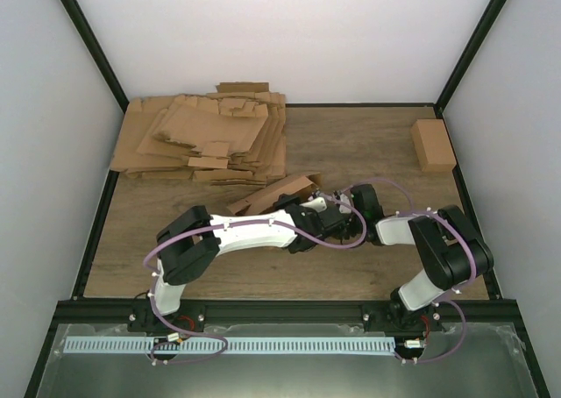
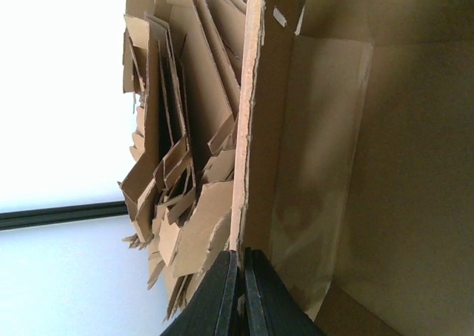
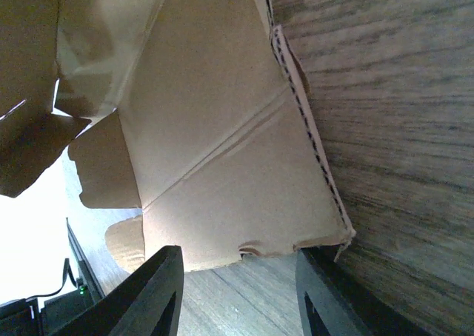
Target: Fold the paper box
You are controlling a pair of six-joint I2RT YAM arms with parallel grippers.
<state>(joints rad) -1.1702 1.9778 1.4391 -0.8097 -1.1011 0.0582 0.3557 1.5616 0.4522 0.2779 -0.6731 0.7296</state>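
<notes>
The paper box point(image 1: 273, 193) is a creased brown die-cut sheet, held up off the table's middle, just in front of the heap. My left gripper point(image 2: 238, 254) is shut on the raw edge of one of its panels point(image 2: 248, 129), and the wide inner face point(image 2: 333, 151) fills the right of that view. In the right wrist view a creased flap of the box point(image 3: 222, 166) hangs over the wooden table point(image 3: 400, 129). My right gripper point(image 3: 237, 258) stands open just below that flap's lower edge, one finger point(image 3: 159, 291) on each side and table showing between them.
A thick heap of flat cardboard sheets point(image 1: 206, 139) lies at the back left, also showing in the left part of the left wrist view point(image 2: 178, 151). A small closed carton point(image 1: 433, 144) sits at the back right. White walls and a black frame point(image 1: 96, 231) bound the table.
</notes>
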